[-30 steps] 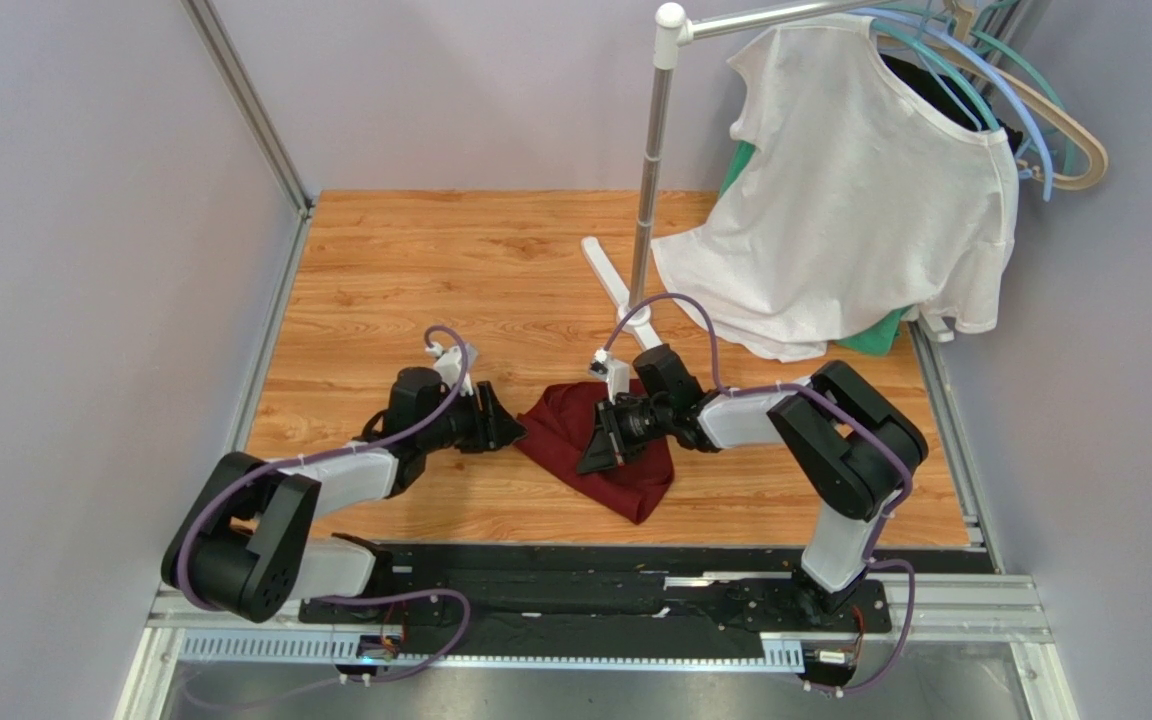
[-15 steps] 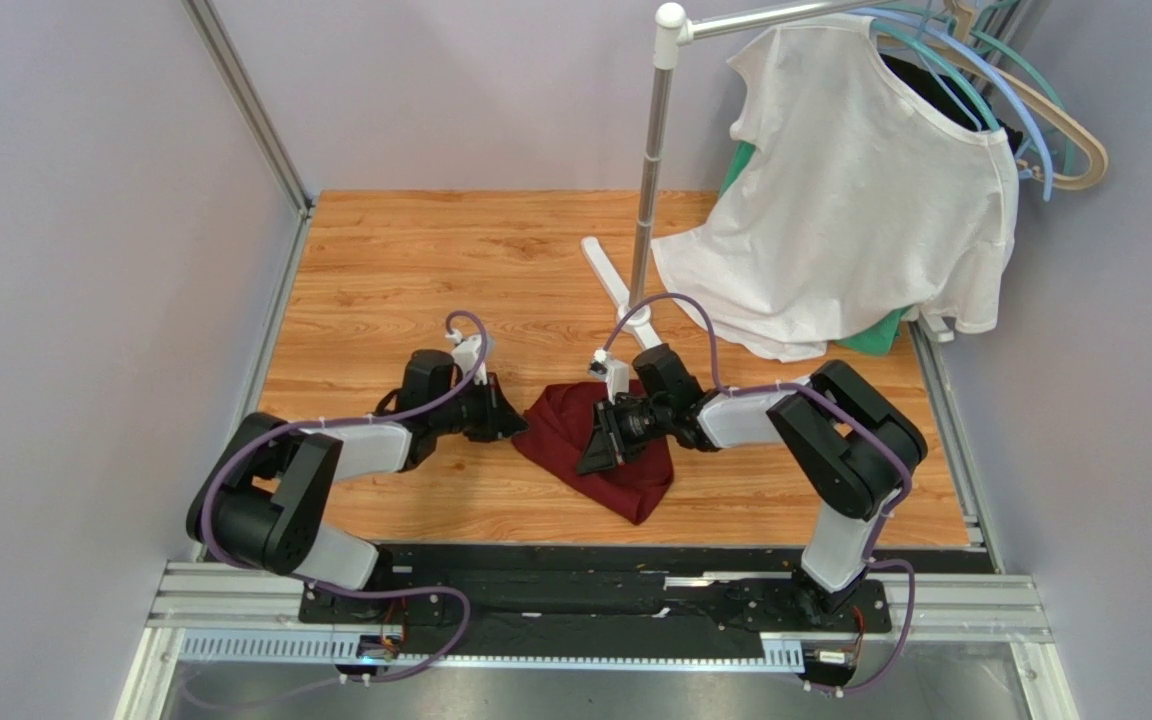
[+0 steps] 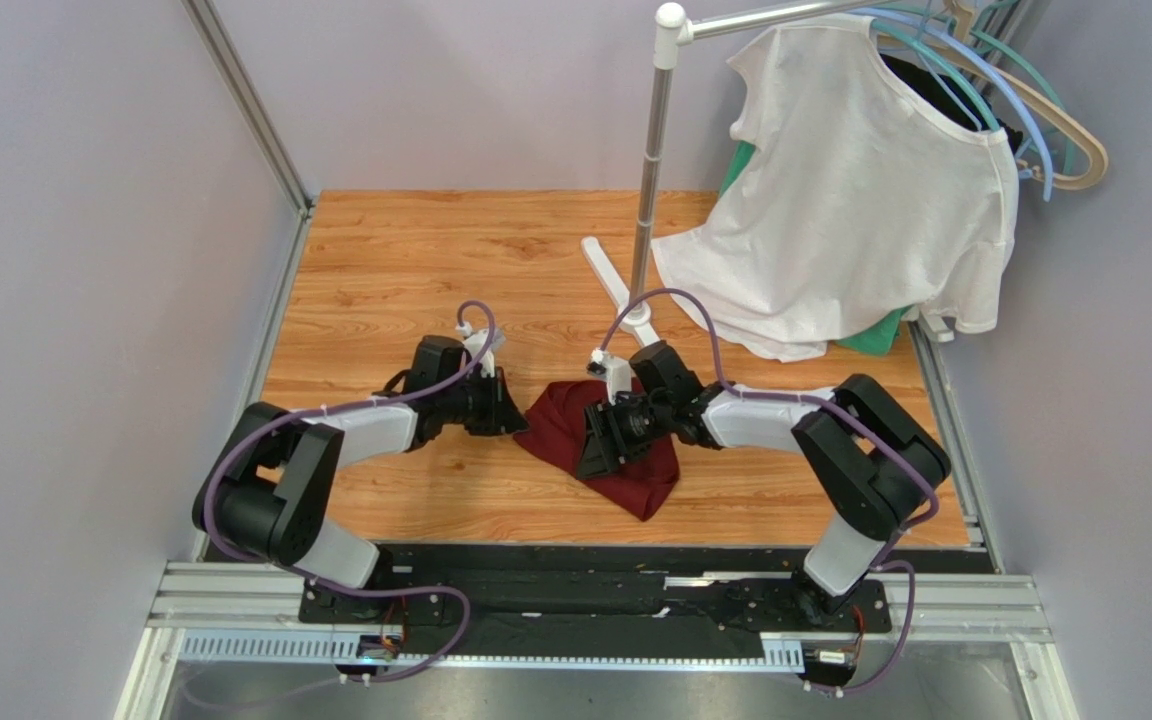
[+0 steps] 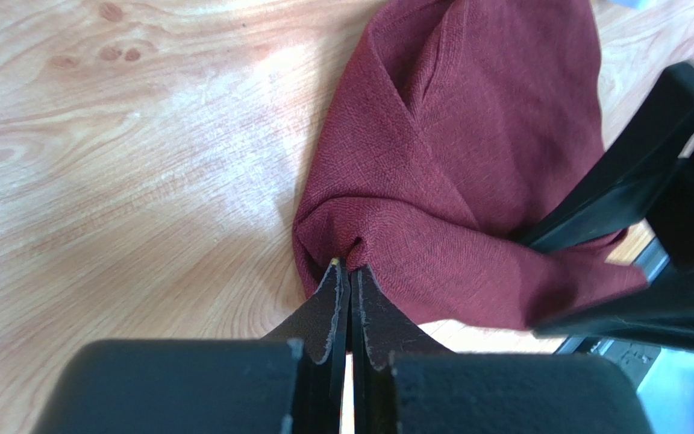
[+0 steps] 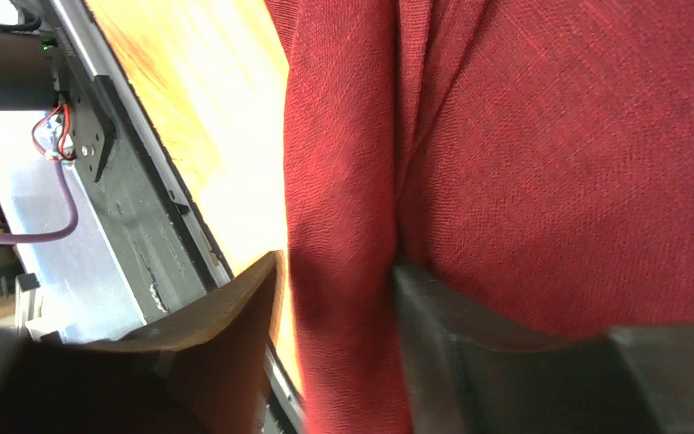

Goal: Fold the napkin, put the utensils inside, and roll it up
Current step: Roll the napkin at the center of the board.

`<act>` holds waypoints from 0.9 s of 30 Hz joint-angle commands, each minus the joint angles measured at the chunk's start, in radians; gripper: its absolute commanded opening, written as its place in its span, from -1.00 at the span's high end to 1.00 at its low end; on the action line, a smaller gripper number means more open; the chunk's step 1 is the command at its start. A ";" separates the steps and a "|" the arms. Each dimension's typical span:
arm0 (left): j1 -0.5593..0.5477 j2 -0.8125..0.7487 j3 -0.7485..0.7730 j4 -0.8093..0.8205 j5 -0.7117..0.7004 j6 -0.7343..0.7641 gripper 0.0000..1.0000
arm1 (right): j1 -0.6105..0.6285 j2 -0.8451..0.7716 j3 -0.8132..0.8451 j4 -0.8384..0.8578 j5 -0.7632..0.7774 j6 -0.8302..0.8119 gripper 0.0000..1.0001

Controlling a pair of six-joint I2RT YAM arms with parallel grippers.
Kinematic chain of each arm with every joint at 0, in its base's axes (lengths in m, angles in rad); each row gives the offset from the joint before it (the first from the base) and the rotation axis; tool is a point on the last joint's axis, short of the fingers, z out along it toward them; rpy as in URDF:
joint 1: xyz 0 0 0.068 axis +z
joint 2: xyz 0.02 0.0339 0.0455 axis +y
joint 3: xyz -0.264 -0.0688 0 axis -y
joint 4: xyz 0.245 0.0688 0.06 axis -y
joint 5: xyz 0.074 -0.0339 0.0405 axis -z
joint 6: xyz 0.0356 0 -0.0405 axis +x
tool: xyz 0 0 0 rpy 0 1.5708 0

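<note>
Left gripper: closed, tips pinching puckered left edge of napkin.
Right gripper: jaws apart, straddling raised fold, not clamped on it.
Napkin: crumpled maroon heap on surface, near side of rack pole, slightly left of it. Long axis runs from pole side toward near edge.
Left gripper lies further left of pole than heap; right gripper sits over heap's middle.
Judgement: flattening turns on left gripper drawing its edge leftward, away from pole.

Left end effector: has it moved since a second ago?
Yes. Measured against the rack pole, the left end effector has crept rightward toward the pole's foot and is now shut on the left edge of the napkin.
</note>
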 commanded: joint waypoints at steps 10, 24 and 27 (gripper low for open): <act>-0.038 0.052 0.121 -0.122 -0.058 0.066 1.00 | 0.007 -0.217 0.038 -0.303 0.295 -0.084 -0.40; -0.067 0.112 0.187 -0.209 -0.070 0.078 1.00 | 0.431 -0.409 -0.011 -0.218 0.866 -0.271 -0.39; -0.067 0.117 0.190 -0.214 -0.069 0.077 1.00 | 0.490 -0.328 0.000 -0.198 0.958 -0.313 -0.38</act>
